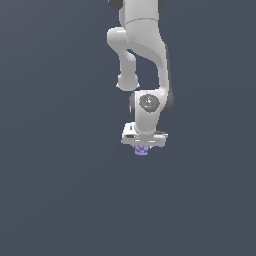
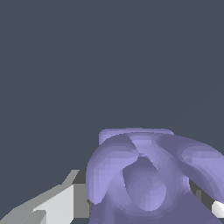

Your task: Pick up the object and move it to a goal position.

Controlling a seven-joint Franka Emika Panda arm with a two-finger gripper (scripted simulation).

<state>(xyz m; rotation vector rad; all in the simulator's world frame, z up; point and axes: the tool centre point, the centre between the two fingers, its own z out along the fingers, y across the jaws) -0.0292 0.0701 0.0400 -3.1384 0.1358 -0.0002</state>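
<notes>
The jaws of the white gripper (image 1: 142, 146) are almost wholly hidden in the exterior view, where only a scrap of the small lavender-purple knobbly lump (image 1: 141, 149) peeps out directly beneath the white hand of the white jointed robot arm (image 1: 145, 45), so that view alone cannot tell how they stand. The wrist view shows the lump (image 2: 148, 175) close up, swirled and lobed, with a pale grey finger (image 2: 57, 203) touching one side and a sliver of the other cut off at the picture's edge, the jaws narrowed onto it against a plain slate-blue background (image 1: 50, 175).
</notes>
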